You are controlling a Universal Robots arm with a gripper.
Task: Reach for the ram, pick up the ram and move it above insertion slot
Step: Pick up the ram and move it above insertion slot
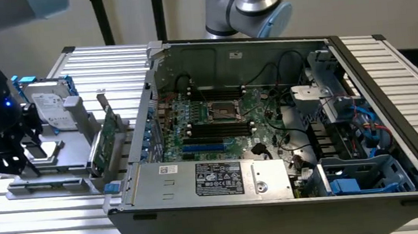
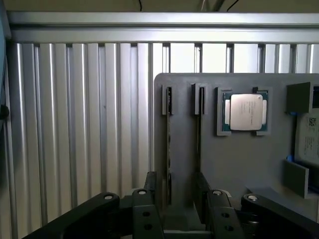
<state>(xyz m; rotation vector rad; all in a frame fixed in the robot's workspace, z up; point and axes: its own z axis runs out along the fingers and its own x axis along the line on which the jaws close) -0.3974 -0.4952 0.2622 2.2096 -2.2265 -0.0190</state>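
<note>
The ram [image 2: 168,144] stands on edge in a slot of the grey holder [image 2: 234,164], seen as a thin dark strip. A second thin stick [image 2: 198,134] stands parallel in the neighbouring slot. My gripper [image 2: 175,191] hangs just above them, open, its black fingers [image 2: 149,183] on either side of the left strip without touching it. In the exterior view my gripper [image 1: 8,162] is low over the grey holder [image 1: 48,185] at that view's left. The black memory slots [image 1: 221,128] lie on the motherboard inside the open computer case [image 1: 277,199].
A silver processor [image 2: 245,112] sits in a pocket of the holder. A hard drive with blue rails [image 1: 49,105] and a green expansion card [image 1: 101,142] stand upright between my gripper and the case. A second robot arm [image 1: 248,5] stands behind the case.
</note>
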